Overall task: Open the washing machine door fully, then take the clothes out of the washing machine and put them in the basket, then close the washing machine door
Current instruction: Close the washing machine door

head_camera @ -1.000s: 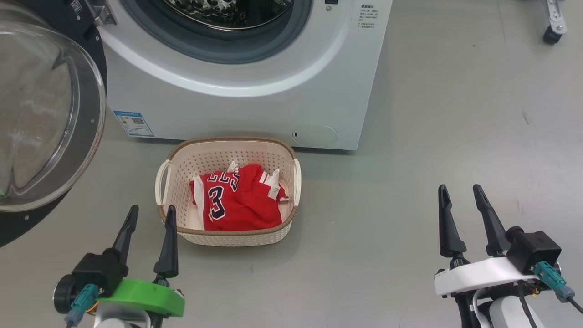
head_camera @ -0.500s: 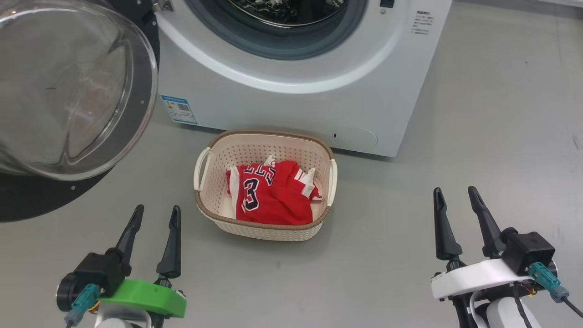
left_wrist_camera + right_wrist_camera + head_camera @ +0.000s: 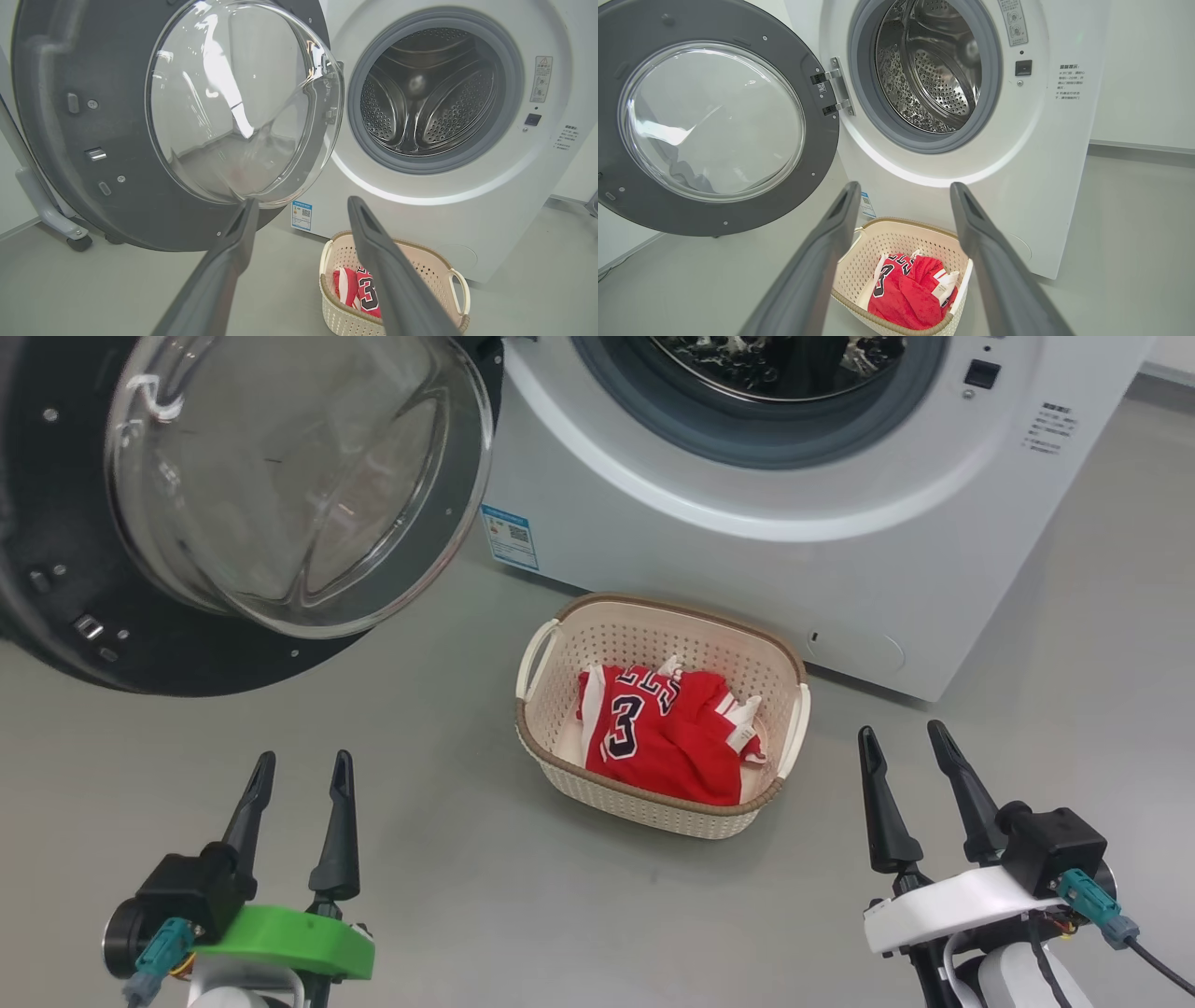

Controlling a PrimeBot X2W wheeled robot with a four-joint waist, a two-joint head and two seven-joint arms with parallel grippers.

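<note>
A white front-loading washing machine [image 3: 747, 551] stands on a grey floor [image 3: 467, 887]. Its large round door [image 3: 299, 476] is swung wide open to the robot's left, hinged at the left edge of the opening. The door's inner face shows a dark ring around a bulging bowl of clear glass. In the wrist views a grey gasket [image 3: 369, 154] rings the mouth of the machine, and the perforated steel walls and paddles of the drum [image 3: 430, 93] show through it. A small blue label [image 3: 510, 535] sits at the lower left corner of the machine's front, just beside the door's edge. On the floor just in front of the machine sits a small cream basket [image 3: 644, 798] with perforated sides, a brown woven-look rim and a handle on each side. The clothes [image 3: 667, 737] lie crumpled inside it: red jersey fabric with white trim, part of some lettering and a black numeral 3 outlined in white. The left gripper [image 3: 304, 758], on a green mount, is low at the left of the head view, well apart from the basket. Its two dark fingers are spread wide and hold nothing. The right gripper [image 3: 901, 730], on a white mount, is low at the right, near the basket's right side but not touching it, fingers likewise spread wide and holding nothing.
</note>
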